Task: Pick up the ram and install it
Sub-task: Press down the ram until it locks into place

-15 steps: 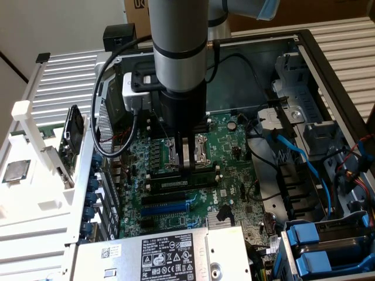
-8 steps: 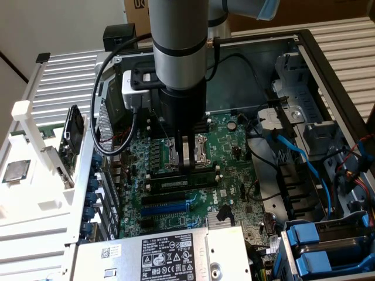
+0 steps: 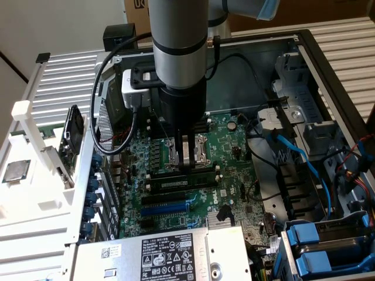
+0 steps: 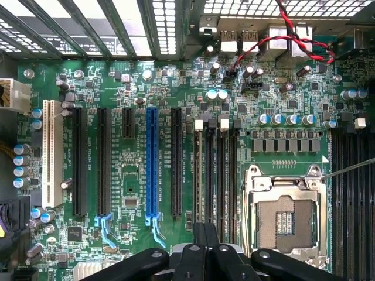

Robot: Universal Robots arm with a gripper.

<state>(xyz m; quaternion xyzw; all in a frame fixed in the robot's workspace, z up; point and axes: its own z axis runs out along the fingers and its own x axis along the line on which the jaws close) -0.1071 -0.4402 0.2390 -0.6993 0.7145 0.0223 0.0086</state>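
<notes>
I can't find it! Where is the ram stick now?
In the exterior view the ram lies along the memory slots, right under the gripper, beside the processor socket.

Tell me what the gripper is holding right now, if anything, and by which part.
Cannot be told: the gripper is shut, its tips down at the memory slots beside the CPU socket; whether a ram stick sits between them is hidden.

Motherboard (image 4: 135,105): green — lying flat inside the open case.
Processor socket (image 4: 285,219): bare, metal frame around it.
Blue slot (image 4: 152,161): between black slots.
Power supply (image 3: 170,254): grey, labelled — at the case's near edge.
</notes>
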